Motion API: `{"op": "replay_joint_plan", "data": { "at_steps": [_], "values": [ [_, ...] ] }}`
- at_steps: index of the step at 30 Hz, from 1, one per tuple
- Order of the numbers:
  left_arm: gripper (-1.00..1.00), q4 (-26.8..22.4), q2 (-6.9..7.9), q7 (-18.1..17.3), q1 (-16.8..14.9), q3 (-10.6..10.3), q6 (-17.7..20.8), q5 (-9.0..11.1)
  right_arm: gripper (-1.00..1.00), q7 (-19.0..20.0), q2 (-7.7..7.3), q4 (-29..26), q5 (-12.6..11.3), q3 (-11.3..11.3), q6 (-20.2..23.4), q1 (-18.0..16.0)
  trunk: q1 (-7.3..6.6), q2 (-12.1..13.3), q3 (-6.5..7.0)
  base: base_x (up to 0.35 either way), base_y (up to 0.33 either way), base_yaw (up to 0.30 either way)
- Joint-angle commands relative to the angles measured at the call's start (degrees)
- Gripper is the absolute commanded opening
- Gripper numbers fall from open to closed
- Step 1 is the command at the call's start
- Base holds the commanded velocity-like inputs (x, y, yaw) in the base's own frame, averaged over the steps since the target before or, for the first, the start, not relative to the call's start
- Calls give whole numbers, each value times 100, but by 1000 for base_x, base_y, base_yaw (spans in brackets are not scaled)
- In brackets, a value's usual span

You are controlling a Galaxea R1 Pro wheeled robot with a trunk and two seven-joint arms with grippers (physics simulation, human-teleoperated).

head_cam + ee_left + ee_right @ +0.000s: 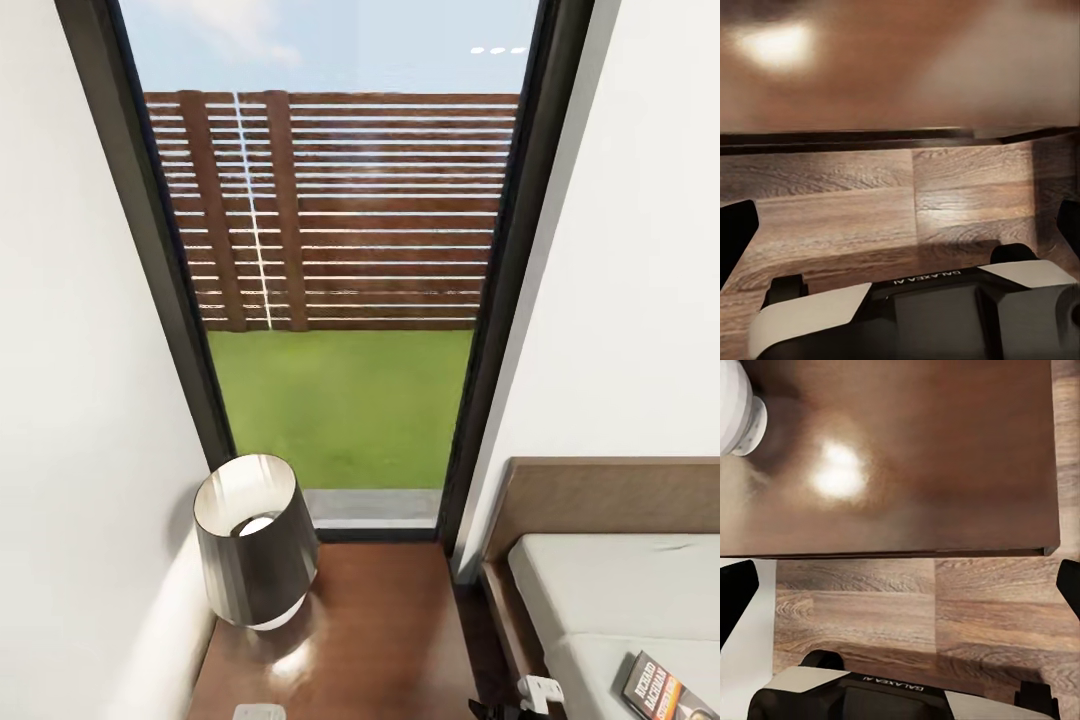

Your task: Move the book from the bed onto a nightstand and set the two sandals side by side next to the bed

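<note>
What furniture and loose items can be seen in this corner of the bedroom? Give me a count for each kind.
Lamp: 1
Nightstand: 1
Bed: 1
Book: 1
Total: 4
The lamp stands on the nightstand; the book lies on the bed's mattress, cut off by the picture's lower right edge.

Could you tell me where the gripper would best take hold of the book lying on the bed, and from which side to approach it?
The book lies flat on the mattress of the bed, near its nightstand-side edge, cover up. Being thin and flat, it probably wants a grip across its near long edge, fingers coming low from the nightstand side. Part of it is cut off in the head view.
</note>
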Motion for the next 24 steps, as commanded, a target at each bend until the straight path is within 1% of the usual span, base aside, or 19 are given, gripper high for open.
{"op": "replay_joint_plan", "data": {
  "at_steps": [1, 6, 13, 18, 24],
  "values": [
    [100, 7, 0, -19, -4, -7, -14, 37, 100, 26, -2, 10, -44, 1, -6, -6, 5, -8, -10, 263, 0, 0],
    [100, 7, -1, -19, 2, -7, -16, 37, 100, 26, -2, 11, -44, 3, -6, -7, 5, -8, -10, 189, 0, 0],
    [100, 6, -1, -19, 7, -7, -17, 37, 100, 24, -2, 11, -46, 5, -6, -5, 5, -8, -10, 32, 0, 0],
    [100, 7, -1, -19, 8, -7, -22, 37, 100, 21, -2, 11, -44, 7, -6, -5, 5, -8, -10, 140, 0, 0],
    [100, 8, -1, -19, 8, -7, -21, 37, 100, 25, -17, 11, -43, 8, -6, -7, 5, -8, -10, 29, 0, -3]
  ]
}}
